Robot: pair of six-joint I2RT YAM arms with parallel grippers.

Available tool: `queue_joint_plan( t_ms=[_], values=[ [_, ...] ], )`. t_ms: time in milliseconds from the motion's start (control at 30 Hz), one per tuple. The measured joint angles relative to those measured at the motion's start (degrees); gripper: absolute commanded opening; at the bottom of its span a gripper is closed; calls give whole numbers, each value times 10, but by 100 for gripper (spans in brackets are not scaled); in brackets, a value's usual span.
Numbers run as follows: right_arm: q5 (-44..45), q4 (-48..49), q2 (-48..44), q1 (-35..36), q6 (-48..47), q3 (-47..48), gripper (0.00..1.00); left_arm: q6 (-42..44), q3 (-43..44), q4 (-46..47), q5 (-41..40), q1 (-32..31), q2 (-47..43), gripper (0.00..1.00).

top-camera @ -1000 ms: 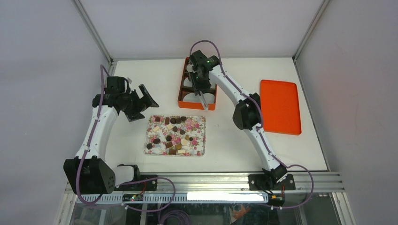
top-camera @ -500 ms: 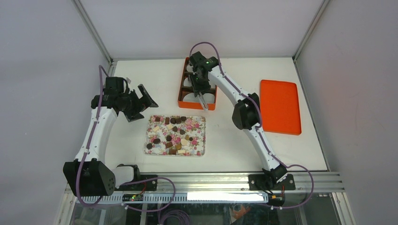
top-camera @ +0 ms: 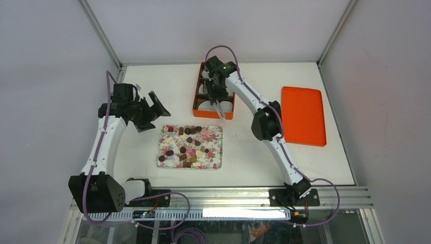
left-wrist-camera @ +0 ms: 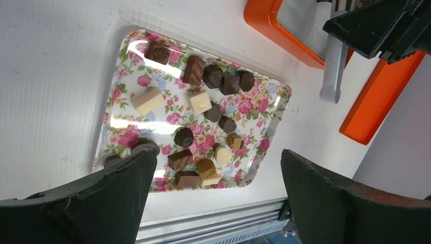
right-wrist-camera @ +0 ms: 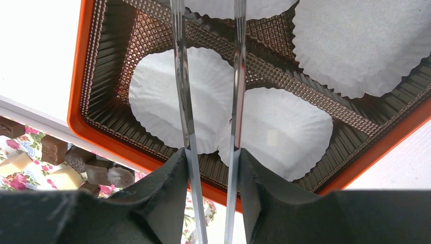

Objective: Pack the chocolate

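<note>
Chocolate (top-camera: 187, 146) scattered loose on floral tray (top-camera: 216, 131), mid desk (top-camera: 152, 81); dark, light brown and cream pieces. Orange box (top-camera: 195, 99) just beyond tray's far edge, white paper cups (right-wrist-camera: 167, 96) in its compartments. Right gripper (top-camera: 219, 108) over box's near end, fingers (right-wrist-camera: 181, 76) slightly apart, metal tongs held between. Left gripper (top-camera: 151, 111) left of tray, above desk, spread wide, empty. Orange lid (top-camera: 304, 115) far right.

The chocolate (left-wrist-camera: 203, 102) is seen as small dark brown, light brown and cream-white pieces, round and square, scattered loosely in one layer over a floral tray (left-wrist-camera: 125, 55) on the worktop (left-wrist-camera: 51, 76).
</note>
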Motion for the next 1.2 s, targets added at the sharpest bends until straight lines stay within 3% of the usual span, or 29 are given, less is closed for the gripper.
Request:
queue_joint_plan(
  t_ms=[167, 267, 433, 567, 700, 900, 1200],
  values=[
    [-1, 1, -15, 0, 0, -5, 36, 0, 0, 0, 0, 0, 0, 99],
    [-9, 15, -79, 1, 0, -64, 35, 3, 0, 0, -1, 0, 1, 99],
    [-9, 38, -256, 29, -4, -229, 35, 5, 0, 0, -5, 0, 15, 99],
    [-9, 65, -405, 95, 5, -393, 35, 7, 0, 0, -17, 0, 20, 99],
    [-20, 73, -498, 160, 39, -550, 34, 11, 0, -1, -21, 0, 19, 99],
    [-24, 71, -507, 200, 90, -669, 35, 11, 0, -1, -21, 0, 19, 99],
    [-26, 73, -500, 269, 116, -686, 36, 11, 0, -1, -21, 0, 19, 99]
  ],
)
